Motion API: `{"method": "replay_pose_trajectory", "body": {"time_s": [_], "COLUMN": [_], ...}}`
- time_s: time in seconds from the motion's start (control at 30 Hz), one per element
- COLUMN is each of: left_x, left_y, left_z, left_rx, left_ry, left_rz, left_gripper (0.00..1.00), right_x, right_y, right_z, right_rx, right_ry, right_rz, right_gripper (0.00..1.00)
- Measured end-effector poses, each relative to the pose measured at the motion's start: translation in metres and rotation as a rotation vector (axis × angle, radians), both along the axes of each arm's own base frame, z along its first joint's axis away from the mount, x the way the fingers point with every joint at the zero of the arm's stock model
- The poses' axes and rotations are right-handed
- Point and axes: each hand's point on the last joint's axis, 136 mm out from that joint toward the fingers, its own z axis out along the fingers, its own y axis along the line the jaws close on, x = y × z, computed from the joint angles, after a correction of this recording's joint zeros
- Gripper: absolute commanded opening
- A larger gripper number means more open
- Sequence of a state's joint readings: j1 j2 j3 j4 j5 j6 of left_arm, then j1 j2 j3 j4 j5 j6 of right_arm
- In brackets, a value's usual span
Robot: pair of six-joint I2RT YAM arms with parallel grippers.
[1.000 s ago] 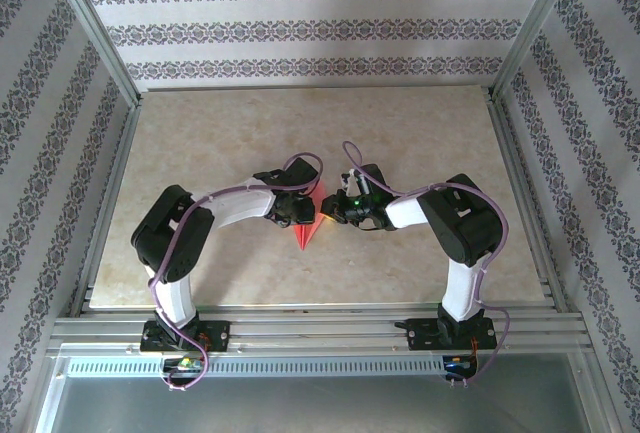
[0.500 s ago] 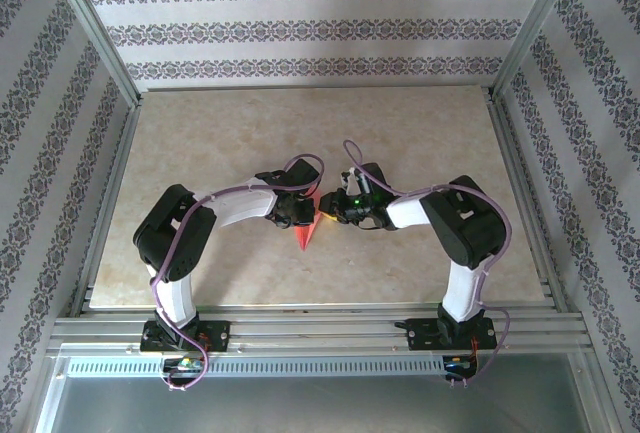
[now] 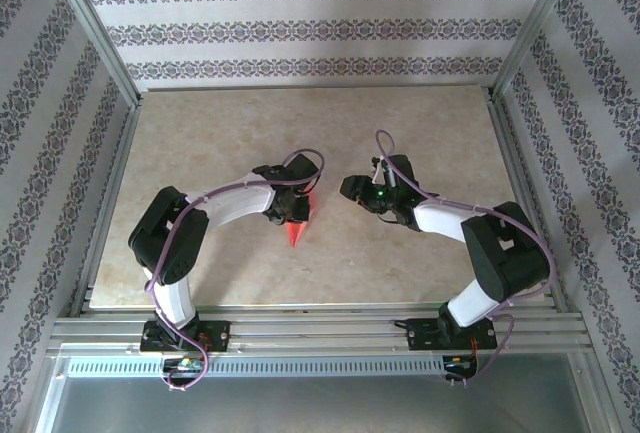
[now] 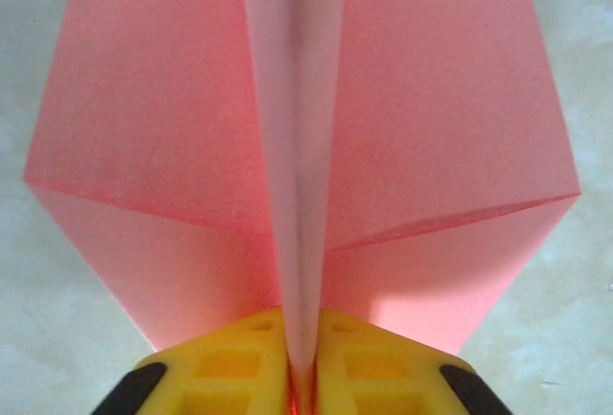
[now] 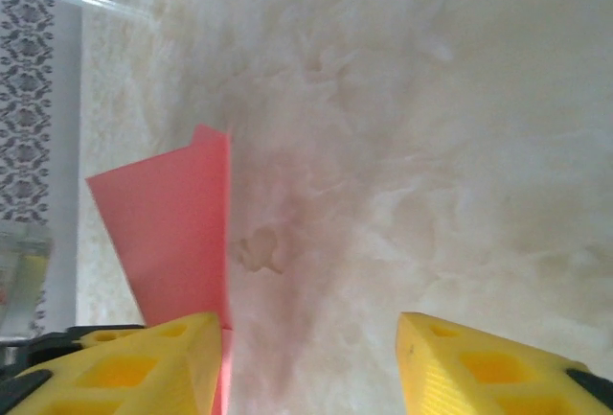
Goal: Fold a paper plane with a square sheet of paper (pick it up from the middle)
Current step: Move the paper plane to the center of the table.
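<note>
The paper plane (image 3: 297, 229) is a salmon-pink dart whose tip points toward the table's near edge. My left gripper (image 3: 291, 210) is shut on its upright centre fold. In the left wrist view the two wings (image 4: 421, 118) spread flat to either side of that fold, which is pinched between the yellow fingers (image 4: 220, 362) of my left gripper (image 4: 299, 324). My right gripper (image 3: 352, 189) stands open a short way right of the plane, holding nothing. In the right wrist view a pink wing edge (image 5: 172, 233) lies just beyond the left finger of my right gripper (image 5: 306, 334).
The marble-patterned table (image 3: 200, 133) is framed by aluminium rails (image 3: 320, 328), with patterned walls at the back and sides. Bare tabletop extends behind and to both sides of the arms.
My right gripper has opened, let go of the plane and drawn back to the right. My left gripper has stayed shut on the plane, which has shifted slightly left.
</note>
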State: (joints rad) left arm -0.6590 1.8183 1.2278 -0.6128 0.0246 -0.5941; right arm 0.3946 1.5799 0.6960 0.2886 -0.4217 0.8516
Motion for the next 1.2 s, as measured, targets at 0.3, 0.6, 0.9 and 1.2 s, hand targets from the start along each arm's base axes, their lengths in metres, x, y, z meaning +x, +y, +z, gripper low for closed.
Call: {"method": "replay_pose_trajectory", "body": {"time_s": [0.3, 0.6, 0.9, 1.2], "left_x": [0.002, -0.001, 0.001, 0.0], "left_y": [-0.002, 0.0, -0.002, -0.006], "left_z": [-0.012, -0.024, -0.026, -0.029], "left_rx": [0.022, 0.05, 0.085, 0.097], "left_ry": [0.028, 0.065, 0.064, 0.068], "left_rz": [-0.005, 0.003, 0.0, -0.008], "left_gripper": [0.18, 0.22, 0.23, 0.18], "right_x": [-0.001, -0.002, -0.001, -0.001], "right_y": [-0.01, -0.011, -0.011, -0.011], "right_z": [-0.002, -0.004, -0.004, -0.004], "right_rx": [-0.053, -0.059, -0.061, -0.06], "right_ry": [-0.003, 0.001, 0.0, 0.001], "right_rz": [-0.029, -0.034, -0.035, -0.035], "right_gripper": [0.53, 0.52, 0.51, 0.5]}}
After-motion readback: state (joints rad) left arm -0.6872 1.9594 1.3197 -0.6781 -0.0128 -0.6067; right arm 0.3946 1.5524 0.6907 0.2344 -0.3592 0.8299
